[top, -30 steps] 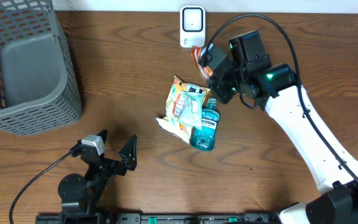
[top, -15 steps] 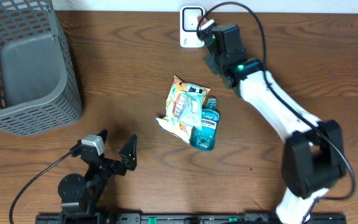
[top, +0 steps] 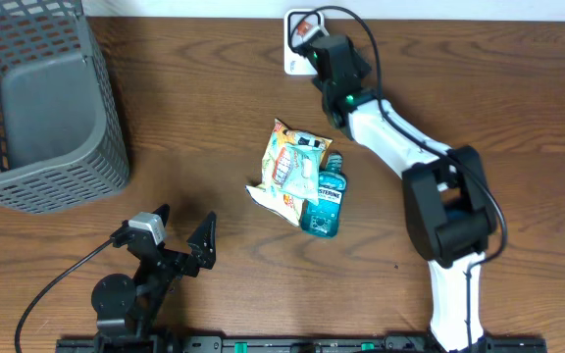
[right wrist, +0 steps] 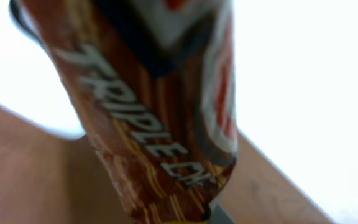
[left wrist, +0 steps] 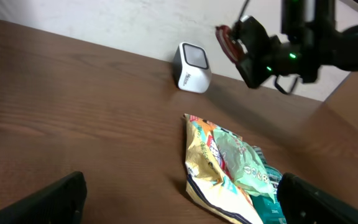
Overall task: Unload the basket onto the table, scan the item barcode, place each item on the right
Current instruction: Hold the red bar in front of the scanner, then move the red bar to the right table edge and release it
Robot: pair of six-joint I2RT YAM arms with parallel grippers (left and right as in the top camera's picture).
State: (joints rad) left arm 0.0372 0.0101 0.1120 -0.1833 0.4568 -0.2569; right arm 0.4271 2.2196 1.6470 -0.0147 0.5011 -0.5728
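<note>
Three things sit mid-way across your brown wood-grain table (top: 194,118): a crinkled snack bag (top: 287,167), a pale green packet on it and a blue mouthwash bottle (top: 324,201) tucked right against it. You've got a grey mesh basket (top: 67,167) at the far left corner and a plain pale wall (left wrist: 104,25) behind the back edge. Your right gripper (top: 312,41) is pinching the brown wrapper (right wrist: 160,124), held just in front of the white scanner (left wrist: 191,67). Your left gripper (top: 181,235) sits near the front edge, fingers spread wide, holding nothing.
</note>
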